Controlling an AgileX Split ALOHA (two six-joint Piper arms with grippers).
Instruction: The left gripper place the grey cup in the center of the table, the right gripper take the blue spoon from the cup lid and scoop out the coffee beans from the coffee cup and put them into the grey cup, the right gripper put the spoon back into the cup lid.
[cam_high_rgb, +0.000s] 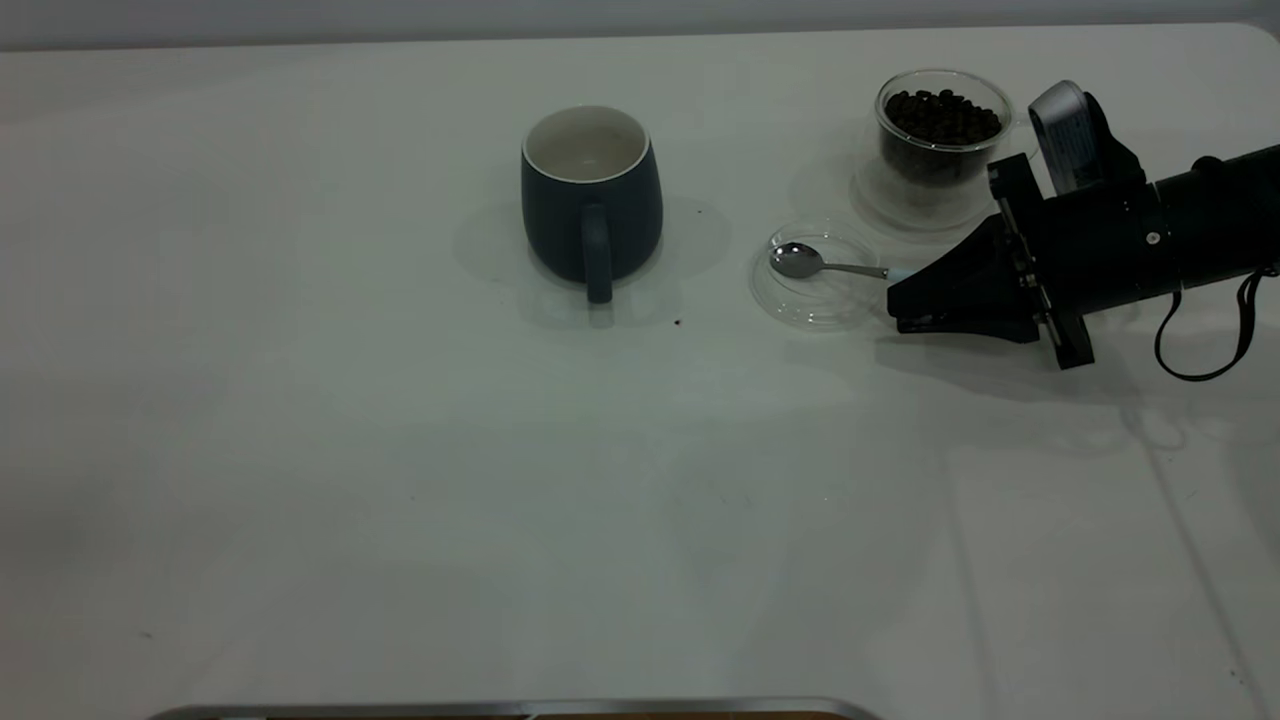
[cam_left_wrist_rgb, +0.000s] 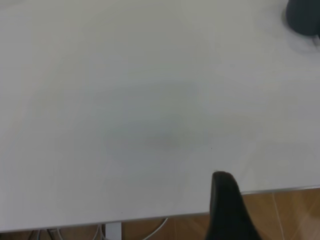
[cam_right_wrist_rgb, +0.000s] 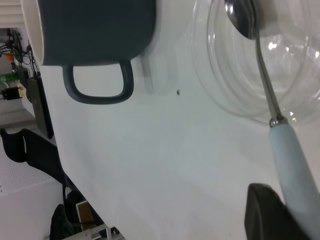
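The grey cup (cam_high_rgb: 590, 195) stands upright near the table's middle, handle toward the front, its white inside showing no beans; its side and handle also fill a corner of the right wrist view (cam_right_wrist_rgb: 95, 30). The spoon (cam_high_rgb: 815, 263) lies in the clear cup lid (cam_high_rgb: 812, 280), metal bowl in the lid, pale blue handle (cam_right_wrist_rgb: 295, 165) reaching out to my right gripper (cam_high_rgb: 897, 300), which sits low at the handle's end. The glass coffee cup (cam_high_rgb: 942, 135) holds dark beans behind the lid. My left gripper (cam_left_wrist_rgb: 280, 200) hangs open over the table's edge, one finger (cam_left_wrist_rgb: 227, 200) showing.
A single stray bean or crumb (cam_high_rgb: 678, 322) lies on the white table (cam_high_rgb: 400, 450) in front of the grey cup. The right arm (cam_high_rgb: 1150, 245) reaches in low from the right, close beside the coffee cup. Floor tiles (cam_left_wrist_rgb: 290, 215) show past the table edge.
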